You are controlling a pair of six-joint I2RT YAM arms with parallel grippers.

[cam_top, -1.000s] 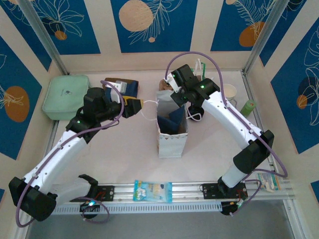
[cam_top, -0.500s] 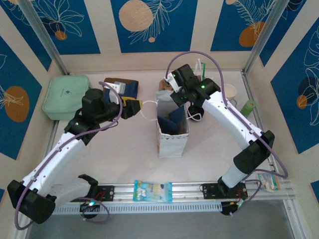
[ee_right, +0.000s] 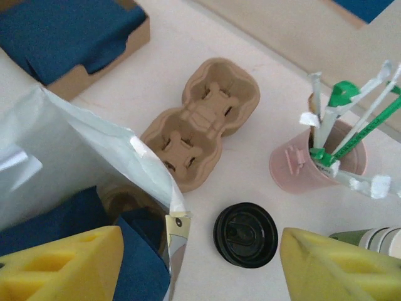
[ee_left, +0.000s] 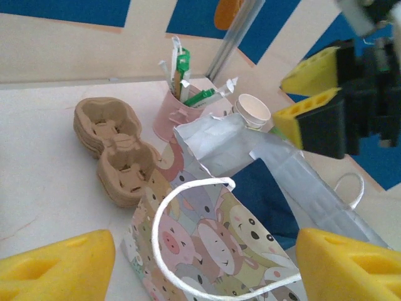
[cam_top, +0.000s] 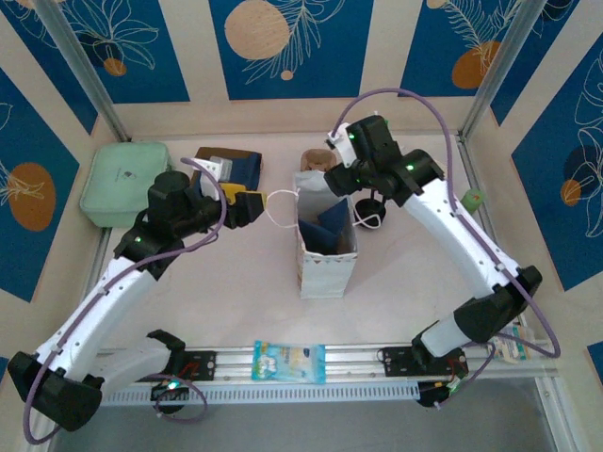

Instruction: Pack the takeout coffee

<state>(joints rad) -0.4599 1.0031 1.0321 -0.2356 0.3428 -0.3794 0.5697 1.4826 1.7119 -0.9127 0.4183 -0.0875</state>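
A round black takeout coffee [ee_right: 245,234] lid lies flat on the table, right of the bag; there is no cup under it. It is the dark round shape [cam_top: 369,209] in the top view. The cartoon-animal paper bag [cam_top: 328,264] [ee_left: 219,238] stands open with blue contents inside. My right gripper [ee_right: 200,266] [cam_top: 334,184] [ee_left: 310,91] hangs open above the bag's back right corner, with the lid between its fingers far below. My left gripper [ee_left: 200,276] [cam_top: 252,205] is open, and the bag's white loop handle [ee_left: 188,188] lies between its fingers.
Stacked brown cup carriers [ee_right: 200,122] [ee_left: 113,150] lie behind the bag. A pink cup of stirrers [ee_right: 313,163] [ee_left: 178,110] and an open white cup [ee_left: 252,111] stand at the back right. A blue-lined box [cam_top: 231,168], a green container [cam_top: 122,181] and a snack packet [cam_top: 289,361] are also here.
My right arm has risen a little. The left gripper has stayed by the bag handle.
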